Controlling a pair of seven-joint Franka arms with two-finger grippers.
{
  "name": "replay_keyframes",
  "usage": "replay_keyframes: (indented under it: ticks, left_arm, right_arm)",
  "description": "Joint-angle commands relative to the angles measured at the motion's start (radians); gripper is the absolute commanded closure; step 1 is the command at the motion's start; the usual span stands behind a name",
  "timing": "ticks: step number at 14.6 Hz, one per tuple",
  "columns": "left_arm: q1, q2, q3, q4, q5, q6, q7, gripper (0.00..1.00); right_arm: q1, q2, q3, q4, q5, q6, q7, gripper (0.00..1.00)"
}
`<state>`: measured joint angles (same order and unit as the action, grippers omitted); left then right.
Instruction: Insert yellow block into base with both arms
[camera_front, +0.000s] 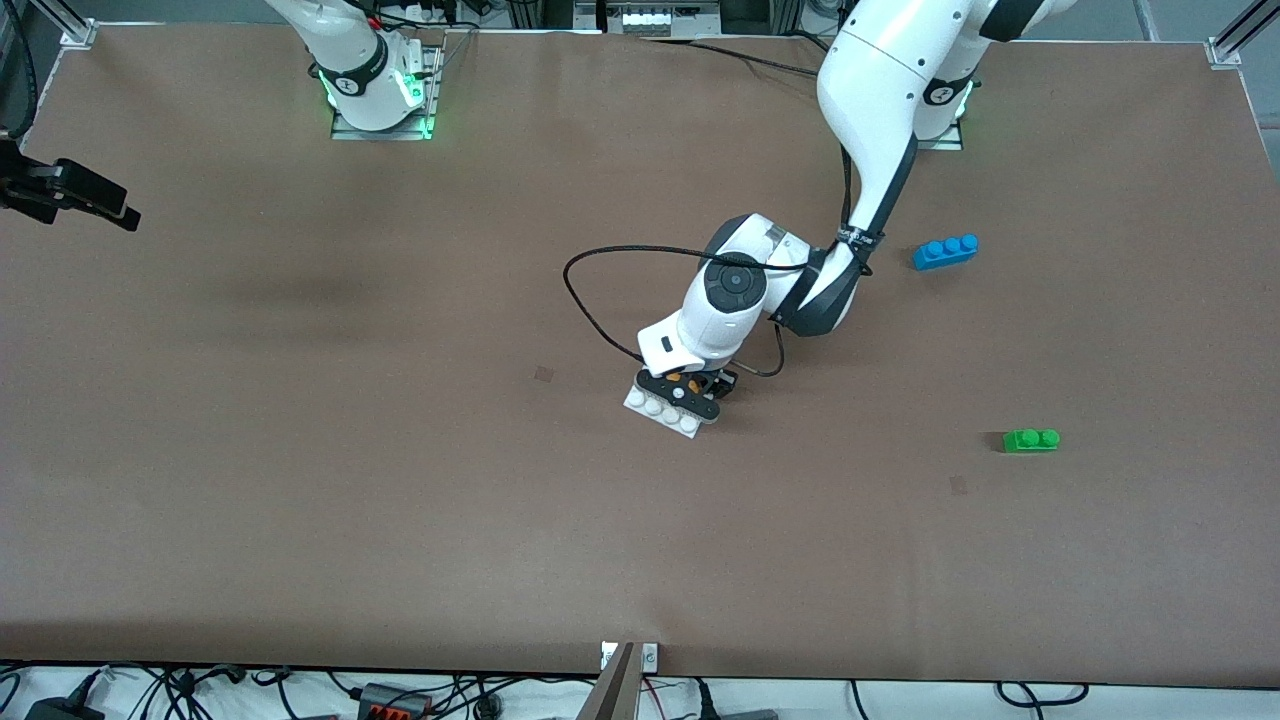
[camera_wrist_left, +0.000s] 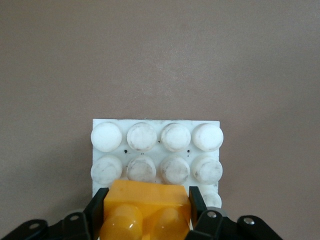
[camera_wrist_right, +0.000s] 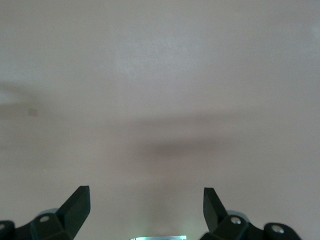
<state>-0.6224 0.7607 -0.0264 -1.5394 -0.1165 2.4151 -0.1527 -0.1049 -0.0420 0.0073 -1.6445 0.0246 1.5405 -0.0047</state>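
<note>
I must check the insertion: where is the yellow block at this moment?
The left gripper holds the yellow block over the base, near the table's middle.

place: robotics lab | evidence: brown test table (camera_front: 300, 500), framed rig, loose cables (camera_front: 180, 690)

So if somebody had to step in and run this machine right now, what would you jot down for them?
Left gripper: shut on the yellow block, low over the base at mid-table.
Right gripper: open, empty, waiting over bare table at the right arm's end.
Done: block picked up and brought to the base's edge rows.
Left: I cannot tell if it is pressed onto the studs yet; seat it, then release. The right arm has not steadied the base.
Spare blue brick and green brick lie toward the left arm's end.
</note>
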Motion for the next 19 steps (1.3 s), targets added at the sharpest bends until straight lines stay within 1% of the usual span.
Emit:
replay_keyframes:
  ticks: [1, 7, 11, 14, 19]
  left_arm:
    - [-0.02, 0.012, 0.039, -0.027, -0.028, 0.01, 0.012, 0.61]
    - [-0.023, 0.019, 0.043, -0.033, -0.031, 0.01, -0.007, 0.61]
    - [-0.037, 0.023, 0.043, -0.034, -0.032, 0.01, -0.083, 0.62]
    - [-0.042, 0.023, 0.043, -0.048, -0.068, 0.027, -0.2, 0.64]
    - [-0.06, 0.035, 0.043, -0.05, -0.06, 0.053, -0.197, 0.63]
  right_arm:
    - [-0.009, -0.018, 0.003, -0.017, -0.002, 0.0, -0.003, 0.0]
    - [-0.009, -0.018, 0.003, -0.017, -0.002, 0.0, -0.003, 0.0]
    - [-0.009, -0.018, 0.003, -0.017, -0.002, 0.0, -0.003, 0.0]
    - [-0.009, -0.018, 0.003, -0.017, -0.002, 0.0, -0.003, 0.0]
    - [-0.009, -0.018, 0.003, -0.017, -0.002, 0.0, -0.003, 0.0]
